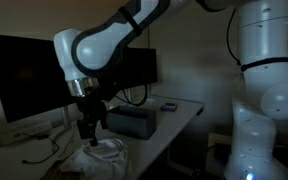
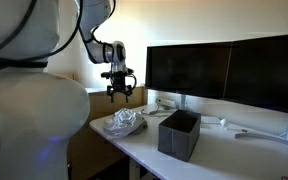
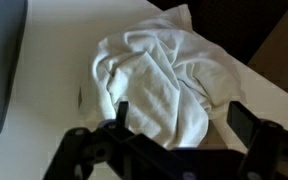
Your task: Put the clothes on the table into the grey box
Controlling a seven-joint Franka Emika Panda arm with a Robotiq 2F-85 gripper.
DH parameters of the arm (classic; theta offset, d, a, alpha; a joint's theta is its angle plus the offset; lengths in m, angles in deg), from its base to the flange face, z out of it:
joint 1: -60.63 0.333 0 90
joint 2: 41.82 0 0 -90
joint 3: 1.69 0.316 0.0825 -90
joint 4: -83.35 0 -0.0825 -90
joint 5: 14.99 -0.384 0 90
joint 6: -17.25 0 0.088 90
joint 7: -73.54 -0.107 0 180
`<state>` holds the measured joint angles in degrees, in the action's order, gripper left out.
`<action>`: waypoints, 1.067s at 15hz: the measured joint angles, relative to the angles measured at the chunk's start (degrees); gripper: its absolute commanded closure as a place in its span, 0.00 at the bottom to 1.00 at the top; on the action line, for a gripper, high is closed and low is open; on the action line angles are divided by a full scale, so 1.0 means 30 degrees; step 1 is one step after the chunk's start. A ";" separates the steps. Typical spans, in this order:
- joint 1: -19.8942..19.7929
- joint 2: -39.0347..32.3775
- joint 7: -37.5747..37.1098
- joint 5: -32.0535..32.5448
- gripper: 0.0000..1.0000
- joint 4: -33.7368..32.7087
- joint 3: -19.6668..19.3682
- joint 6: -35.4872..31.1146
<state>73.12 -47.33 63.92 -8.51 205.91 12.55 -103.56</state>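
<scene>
A crumpled white cloth lies in a heap on the white table; it also shows in both exterior views. The grey box stands on the table beside the cloth, open at the top, also seen in an exterior view. My gripper is open and hangs above the cloth, fingers spread over its near edge, holding nothing. In both exterior views the gripper is above the heap, apart from it.
Dark monitors stand along the back of the table, with cables near their bases. A small dark object lies on the table beyond the box. The table edge runs close to the cloth.
</scene>
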 measured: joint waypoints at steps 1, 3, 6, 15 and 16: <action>0.0070 -0.0462 -0.0040 0.0426 0.00 -0.0209 -0.0044 -0.0063; 0.0250 -0.1344 -0.0245 0.1296 0.00 -0.0721 -0.0192 -0.0185; 0.0545 -0.2578 -0.0329 0.2014 0.00 -0.1474 -0.0495 -0.0235; 0.1625 -0.6588 -0.0331 0.2198 0.26 -0.3374 -0.1352 -0.0235; 0.1717 -0.6875 -0.0331 0.2198 0.33 -0.3579 -0.1393 -0.0207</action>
<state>78.27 -67.95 62.93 -1.92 195.18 8.37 -104.18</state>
